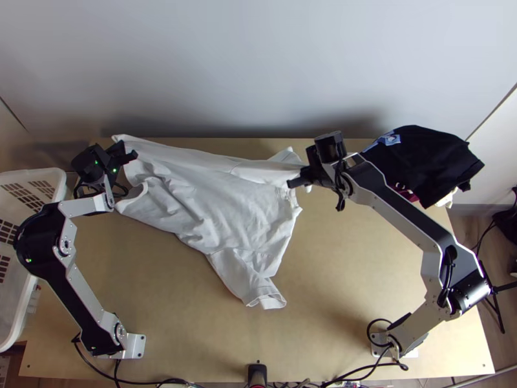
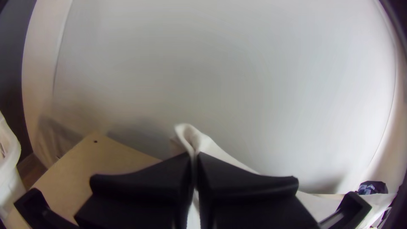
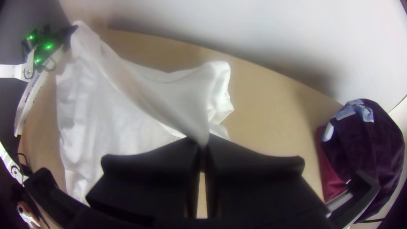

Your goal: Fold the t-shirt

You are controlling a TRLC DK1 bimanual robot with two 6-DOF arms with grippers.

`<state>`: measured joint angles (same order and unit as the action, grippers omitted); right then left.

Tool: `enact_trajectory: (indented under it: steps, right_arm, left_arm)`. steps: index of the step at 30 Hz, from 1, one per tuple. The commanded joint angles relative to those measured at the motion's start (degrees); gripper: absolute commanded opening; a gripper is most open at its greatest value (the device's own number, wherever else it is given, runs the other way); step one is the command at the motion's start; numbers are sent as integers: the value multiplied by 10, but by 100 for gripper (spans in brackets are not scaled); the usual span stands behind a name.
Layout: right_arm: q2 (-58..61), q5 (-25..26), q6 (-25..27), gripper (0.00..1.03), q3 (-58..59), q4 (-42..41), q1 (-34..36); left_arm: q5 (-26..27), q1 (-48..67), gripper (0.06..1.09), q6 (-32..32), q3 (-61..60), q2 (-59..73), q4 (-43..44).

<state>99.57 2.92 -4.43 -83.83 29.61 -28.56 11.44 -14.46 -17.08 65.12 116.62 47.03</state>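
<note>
The white t-shirt (image 1: 216, 207) lies wrinkled across the table's back left and middle, its far part lifted and stretched between both grippers, a sleeve-like end toward the near edge. My left gripper (image 1: 129, 154) pinches the shirt's far left part; in the left wrist view the left gripper (image 2: 194, 157) is shut with a white tip of cloth (image 2: 188, 135) poking up between its fingers. My right gripper (image 1: 298, 181) is shut on the shirt near its right side; in the right wrist view the right gripper (image 3: 202, 148) has taut cloth (image 3: 178, 101) running into it.
A pile of dark clothes (image 1: 426, 161) sits at the table's back right corner. At the left edge stands a white laundry basket (image 1: 57, 184). The bare wooden table (image 1: 362, 258) shows right of the shirt, and a pale wall (image 1: 258, 64) rises behind.
</note>
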Motion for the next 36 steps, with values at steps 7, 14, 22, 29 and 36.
enact_trajectory:
  steps: [7,14,22,29,36]
  right_arm:
    - [-12,-149,-28,3,-21,110,2]
    - [32,-180,-34,3,37,121,-24]
    - [58,-178,-20,30,40,72,-19]
    - [-7,-161,-26,99,76,45,8]
    - [-136,-162,-40,99,158,52,-4]
  left_arm:
    - [23,-26,10,1,13,21,4]
    - [24,-24,10,2,12,26,5]
    - [53,-24,73,17,1,14,-11]
    - [73,-42,104,39,-39,-31,-33]
    - [108,-67,104,95,-97,-162,-192]
